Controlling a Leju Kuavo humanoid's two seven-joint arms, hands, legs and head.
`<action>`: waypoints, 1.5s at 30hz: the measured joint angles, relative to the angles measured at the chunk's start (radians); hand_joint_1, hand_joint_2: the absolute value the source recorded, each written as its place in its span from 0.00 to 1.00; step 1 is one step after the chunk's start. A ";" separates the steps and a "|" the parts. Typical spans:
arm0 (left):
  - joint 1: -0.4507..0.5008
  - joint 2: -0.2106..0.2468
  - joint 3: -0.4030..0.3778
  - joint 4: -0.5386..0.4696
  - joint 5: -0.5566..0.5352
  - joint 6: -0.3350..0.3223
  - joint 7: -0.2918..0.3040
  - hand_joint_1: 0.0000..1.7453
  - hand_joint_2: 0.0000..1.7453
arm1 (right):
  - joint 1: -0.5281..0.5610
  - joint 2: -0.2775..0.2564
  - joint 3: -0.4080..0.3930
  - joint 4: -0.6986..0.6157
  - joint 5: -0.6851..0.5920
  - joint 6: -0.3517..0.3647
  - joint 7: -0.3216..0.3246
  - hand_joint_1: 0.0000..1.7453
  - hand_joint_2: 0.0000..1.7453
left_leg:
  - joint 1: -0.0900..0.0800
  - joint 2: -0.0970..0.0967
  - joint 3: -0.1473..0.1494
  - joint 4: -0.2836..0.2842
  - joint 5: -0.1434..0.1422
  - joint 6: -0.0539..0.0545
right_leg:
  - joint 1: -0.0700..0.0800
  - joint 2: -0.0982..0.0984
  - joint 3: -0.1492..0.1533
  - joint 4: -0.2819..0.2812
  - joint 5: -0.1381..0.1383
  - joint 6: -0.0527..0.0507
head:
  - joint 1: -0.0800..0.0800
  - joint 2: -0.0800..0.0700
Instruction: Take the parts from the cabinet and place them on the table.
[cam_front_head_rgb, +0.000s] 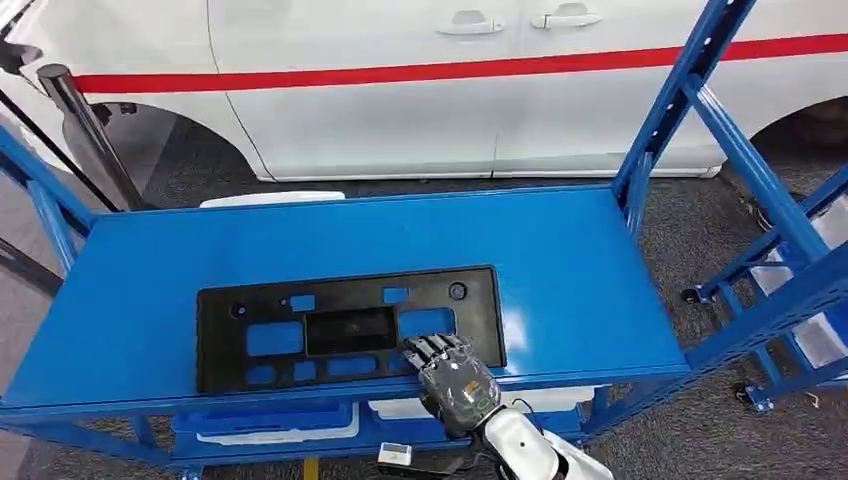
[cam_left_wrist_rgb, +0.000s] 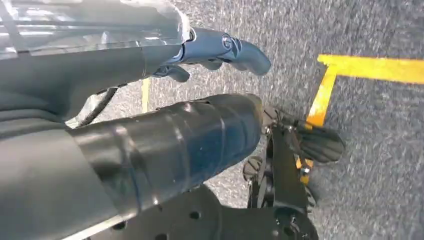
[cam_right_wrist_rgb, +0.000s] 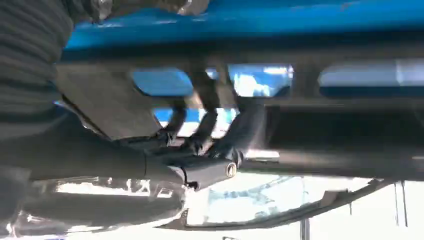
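Flat black rectangular plastic panel w/ cut-out windows (cam_front_head_rgb: 350, 328) is held tilted up over blue metal desk (cam_front_head_rgb: 560, 260), near front edge. Right robot hand (cam_front_head_rgb: 452, 375) grips panel's front right edge, fingers (cam_right_wrist_rgb: 207, 120) thru a cut-out, thumb underneath. Left robot hand (cam_left_wrist_rgb: 220, 50) hangs over grey floor w/ yellow line (cam_left_wrist_rgb: 372, 67), fingers loosely apart, holding nothing. White vehicle w/ red stripe (cam_front_head_rgb: 420, 75) behind desk.

High forward-down head view; right wrist close beneath the shared black panel (cam_front_head_rgb: 350, 328); left wrist floorward.
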 joint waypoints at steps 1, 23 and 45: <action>0.001 0.000 0.000 0.000 0.000 0.000 0.000 0.00 0.00 | 0.002 0.002 0.000 -0.005 0.000 -0.001 0.000 0.99 1.00 | 0.004 0.000 -0.004 0.011 -0.008 -0.006 | -0.007 -0.003 0.004 -0.008 0.007 -0.010 | 0.000 0.000; 0.002 0.000 0.000 0.000 -0.002 -0.010 -0.056 0.00 0.00 | 0.028 0.006 -0.051 -0.019 0.042 -0.012 0.007 1.00 1.00 | 0.000 0.003 0.030 -0.024 -0.003 0.043 | -0.003 -0.002 -0.132 0.258 -0.086 0.030 | 0.002 0.000; -0.003 -0.005 0.001 0.000 -0.015 -0.012 -0.062 0.00 0.00 | 0.043 0.019 -0.097 -0.062 0.163 -0.077 0.040 0.00 1.00 | -0.013 -0.001 0.023 -0.007 -0.015 0.018 | 0.009 0.001 0.005 -0.019 0.020 -0.004 | -0.001 0.000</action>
